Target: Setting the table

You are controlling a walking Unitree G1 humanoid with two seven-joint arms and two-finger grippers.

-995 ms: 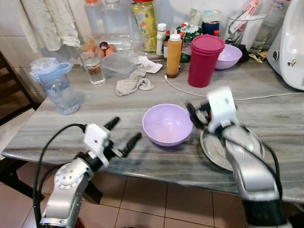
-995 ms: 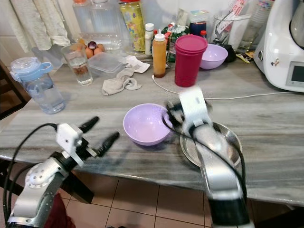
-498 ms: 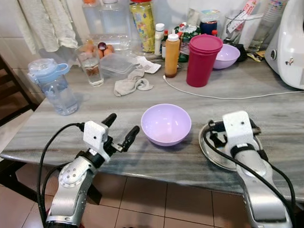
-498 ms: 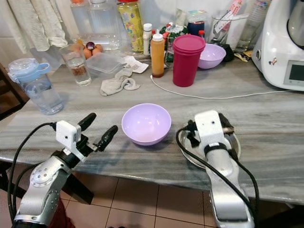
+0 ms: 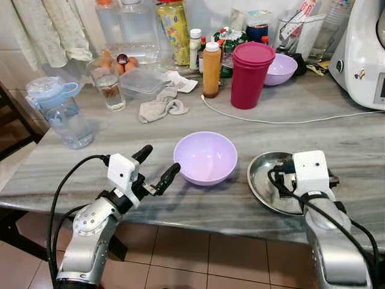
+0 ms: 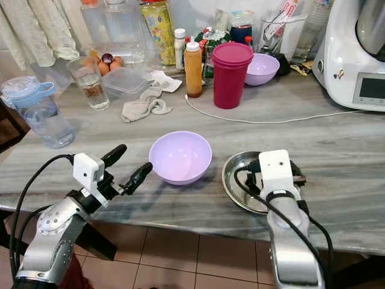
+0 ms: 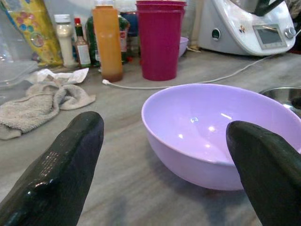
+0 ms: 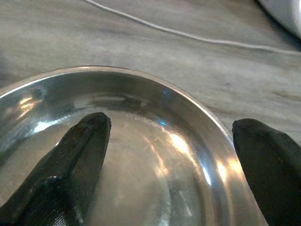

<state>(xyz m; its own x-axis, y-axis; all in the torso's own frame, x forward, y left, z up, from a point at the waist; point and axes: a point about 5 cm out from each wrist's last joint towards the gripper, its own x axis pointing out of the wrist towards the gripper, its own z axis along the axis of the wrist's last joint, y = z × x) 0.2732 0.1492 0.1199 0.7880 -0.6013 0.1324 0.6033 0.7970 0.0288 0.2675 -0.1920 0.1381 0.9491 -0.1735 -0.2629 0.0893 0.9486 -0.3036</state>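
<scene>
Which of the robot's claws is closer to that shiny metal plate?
Right. The right gripper hangs open directly over the metal plate, while the left gripper sits to the left of the purple bowl.

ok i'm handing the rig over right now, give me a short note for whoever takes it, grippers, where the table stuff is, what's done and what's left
Left gripper: open, empty, at the counter's front edge, aimed at the lilac bowl and not touching it.
Right gripper: open, empty, over the steel plate, one finger above its inside, the other past its rim.
Things: bowl and plate sit side by side, apart, near the front of the grey counter, bowl on the robot's left. A second lilac bowl and a dark pink tumbler stand at the back.
Done: bowl and plate laid out.
Left: probably the tumbler; no cutlery that I can make out.
</scene>
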